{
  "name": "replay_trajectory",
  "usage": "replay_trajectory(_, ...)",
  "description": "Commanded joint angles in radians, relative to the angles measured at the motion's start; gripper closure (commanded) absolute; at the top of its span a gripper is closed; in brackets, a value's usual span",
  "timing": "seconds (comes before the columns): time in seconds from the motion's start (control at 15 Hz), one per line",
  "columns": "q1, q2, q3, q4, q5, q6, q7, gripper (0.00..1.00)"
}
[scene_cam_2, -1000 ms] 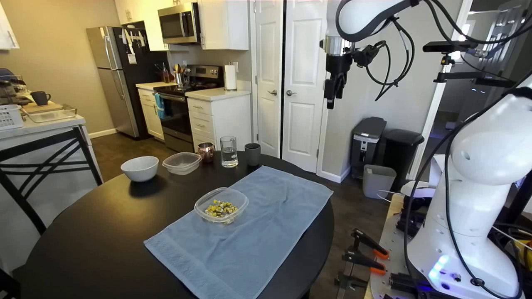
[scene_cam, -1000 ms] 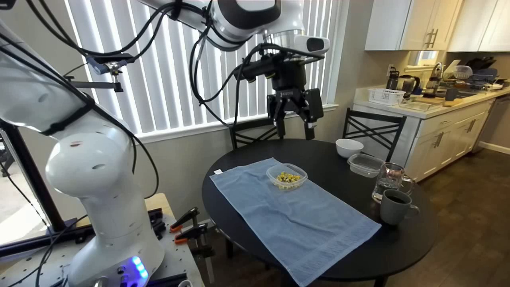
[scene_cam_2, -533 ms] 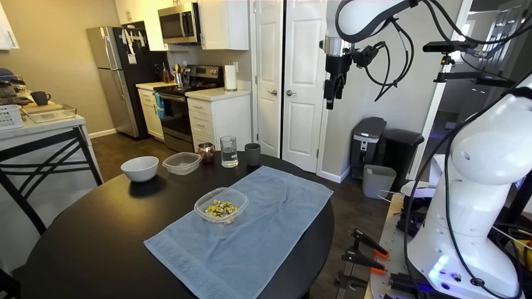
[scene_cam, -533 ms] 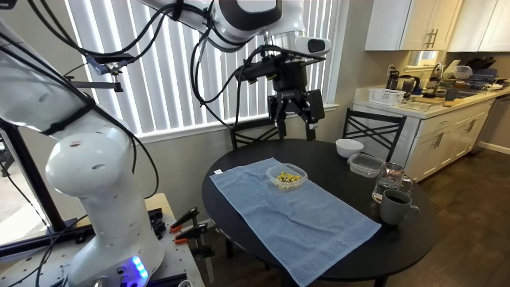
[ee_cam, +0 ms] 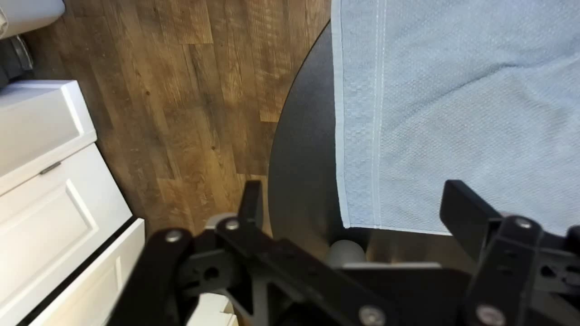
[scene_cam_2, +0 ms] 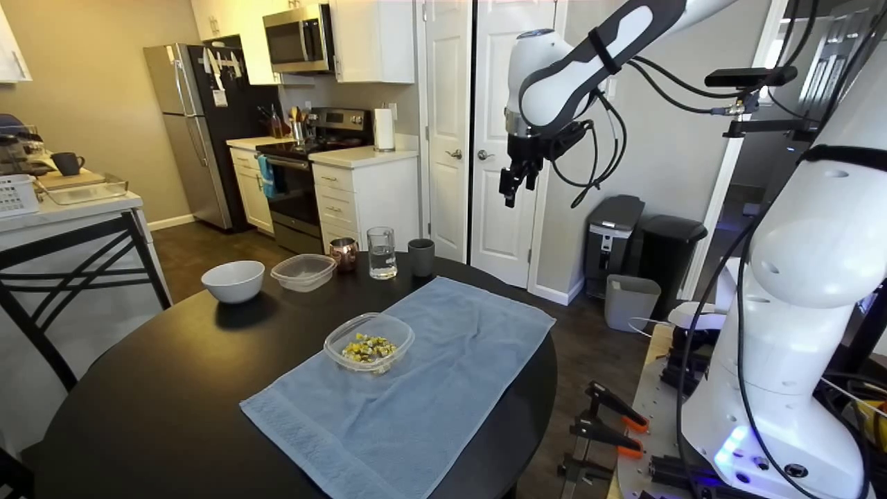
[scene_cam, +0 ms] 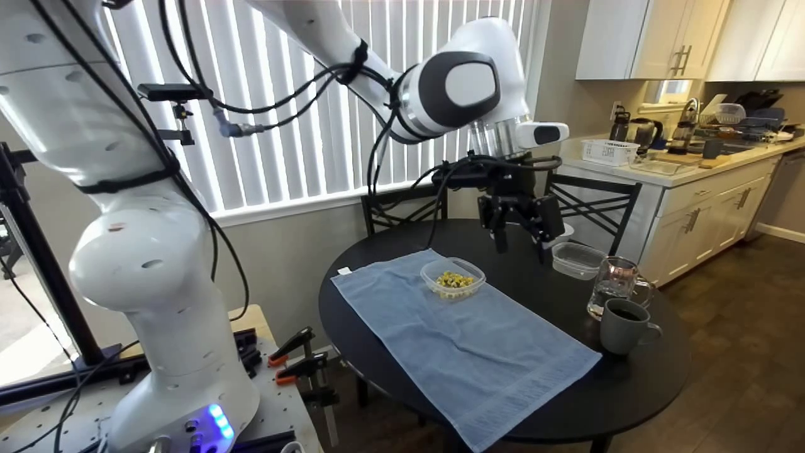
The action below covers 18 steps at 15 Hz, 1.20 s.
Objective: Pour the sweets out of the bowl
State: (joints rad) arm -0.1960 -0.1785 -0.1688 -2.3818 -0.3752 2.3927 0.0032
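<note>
In an exterior view our gripper is spread wide, holding nothing, at 2 o'clock from the clear bowl | bowl sits at 12 o'clock on blue towel, sweets inside | if we bump its side, it may tip and spill

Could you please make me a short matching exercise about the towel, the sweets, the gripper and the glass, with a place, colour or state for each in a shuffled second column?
Things:
1. towel
2. sweets
3. gripper
4. glass

Descriptions:
A. inside the clear bowl
B. partly filled with clear liquid
C. blue and lightly wrinkled
D. open, with nothing between its fingers

Right pairs: 1-C, 2-A, 3-D, 4-B.
</note>
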Motion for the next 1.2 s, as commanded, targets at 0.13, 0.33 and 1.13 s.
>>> replay_trajectory(0.13,0.03,0.227,0.056,0.217,-0.033,-0.052,0.342,0.0)
replay_trajectory(0.33,0.075,0.295,0.066,0.29,0.054,-0.035,0.343,0.0)
replay_trajectory(1.13,0.123,0.285,0.186,0.267,0.664,0.017,-0.107,0.0)
